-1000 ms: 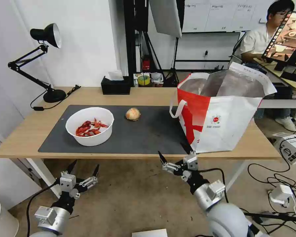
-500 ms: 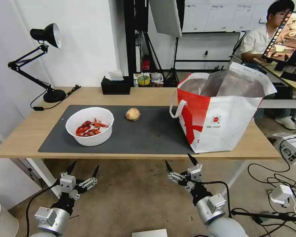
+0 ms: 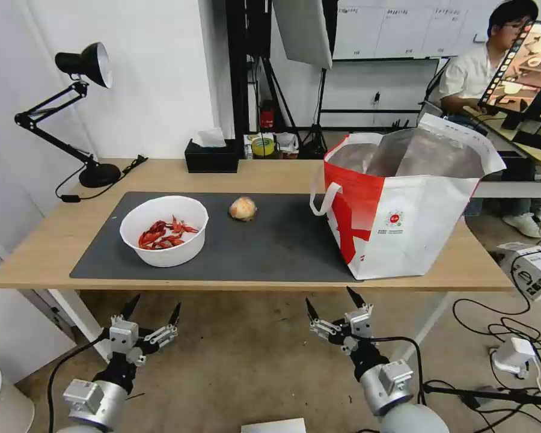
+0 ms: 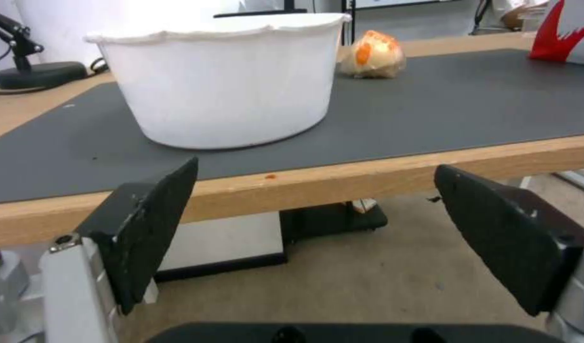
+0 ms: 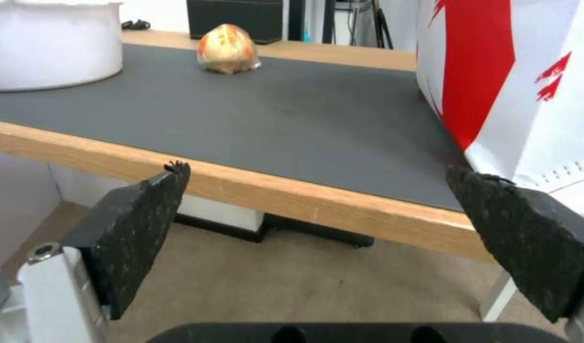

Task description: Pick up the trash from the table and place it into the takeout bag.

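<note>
A white bowl [image 3: 164,230] of red crayfish shells sits on the left of the dark grey mat [image 3: 270,246] on the light-wood table [image 3: 48,240]. A round orange-beige lump [image 3: 243,208] lies to the right of it, mid-mat. The white-and-red takeout bag [image 3: 403,210] stands open at the table's right end. My left gripper [image 3: 152,308] hangs open below the front edge, under the bowl [image 4: 228,81]. My right gripper [image 3: 333,302] is open too, below the edge near the bag [image 5: 514,81]. Both wrist views show the lump [image 4: 372,47] [image 5: 228,48].
A black tissue box [image 3: 211,156] stands at the table's back edge and a black desk lamp [image 3: 81,108] at the back left corner. Cables and a white box [image 3: 538,267] lie on the floor to the right.
My right gripper has dropped from the table's front edge by the bag to below it, moving slightly right. The left arm has stayed still.
</note>
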### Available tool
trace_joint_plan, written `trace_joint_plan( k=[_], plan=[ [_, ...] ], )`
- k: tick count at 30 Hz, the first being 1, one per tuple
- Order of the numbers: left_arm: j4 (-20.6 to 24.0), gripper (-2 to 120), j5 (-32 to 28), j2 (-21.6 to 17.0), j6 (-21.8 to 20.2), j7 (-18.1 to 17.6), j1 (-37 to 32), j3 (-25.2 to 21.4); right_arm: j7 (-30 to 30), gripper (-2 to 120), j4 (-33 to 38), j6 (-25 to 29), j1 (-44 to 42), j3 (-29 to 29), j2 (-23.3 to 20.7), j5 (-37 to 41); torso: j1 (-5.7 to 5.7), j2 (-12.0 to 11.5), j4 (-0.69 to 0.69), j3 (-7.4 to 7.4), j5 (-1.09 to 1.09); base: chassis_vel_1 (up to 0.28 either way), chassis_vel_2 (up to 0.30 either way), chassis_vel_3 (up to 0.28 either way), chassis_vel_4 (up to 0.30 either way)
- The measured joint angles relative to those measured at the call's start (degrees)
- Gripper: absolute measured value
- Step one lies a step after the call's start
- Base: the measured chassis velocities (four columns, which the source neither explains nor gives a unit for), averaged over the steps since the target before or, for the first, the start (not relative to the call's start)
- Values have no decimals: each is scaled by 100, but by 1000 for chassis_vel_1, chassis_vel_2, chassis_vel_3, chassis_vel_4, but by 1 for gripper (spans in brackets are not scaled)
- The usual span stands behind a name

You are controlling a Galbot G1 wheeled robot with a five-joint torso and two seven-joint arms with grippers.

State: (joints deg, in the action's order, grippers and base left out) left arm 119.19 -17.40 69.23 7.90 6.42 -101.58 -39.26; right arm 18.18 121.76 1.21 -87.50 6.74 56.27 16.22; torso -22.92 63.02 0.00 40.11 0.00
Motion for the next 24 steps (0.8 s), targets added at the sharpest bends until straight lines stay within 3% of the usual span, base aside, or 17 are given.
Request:
trace_joint_plan(
  k=[6,15,24],
  plan=[
    [-9,100,-4,-12,1,2,12,1,-34,100,-2,-9,82,3,39,88,0,0,-1,0,0,0,0,0,0],
    [-28,100,-20,1,24,5,35,-5,-853,100,-160,-181,1098,-71,-17,1210,0,0,0,0,0,0,0,0,0],
    [-23,100,-27,-9,81,5,56,-12,-966,100,-795,-168,2406,-912,255,1389,0,0,1,1,-1,0,0,0,0]
  ],
)
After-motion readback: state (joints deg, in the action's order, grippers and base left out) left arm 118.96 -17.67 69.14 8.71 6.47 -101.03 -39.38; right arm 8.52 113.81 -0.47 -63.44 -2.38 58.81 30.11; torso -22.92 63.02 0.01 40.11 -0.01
